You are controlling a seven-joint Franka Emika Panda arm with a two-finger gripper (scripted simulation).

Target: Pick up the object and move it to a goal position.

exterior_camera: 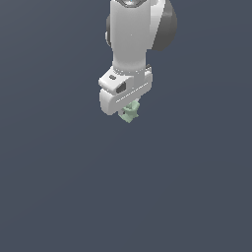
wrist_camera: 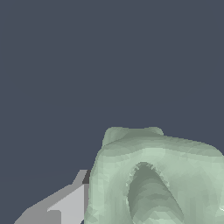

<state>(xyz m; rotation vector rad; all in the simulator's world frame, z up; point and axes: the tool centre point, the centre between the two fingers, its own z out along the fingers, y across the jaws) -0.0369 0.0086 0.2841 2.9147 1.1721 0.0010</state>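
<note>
filling the lower right of the wrist view, the mint-green object (wrist_camera: 153, 175) shows its round recess, one grey finger (wrist_camera: 65, 203) touching its side. in the exterior view the gripper (exterior_camera: 129, 112) grasps the object (exterior_camera: 130, 112) beneath the white hand, against a plain dark grey-blue backdrop (exterior_camera: 49, 172).

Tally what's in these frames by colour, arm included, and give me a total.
Pale green: 1, the object, under the gripper.
White and grey: 1, the arm with its gripper.
Total: 2.
</note>
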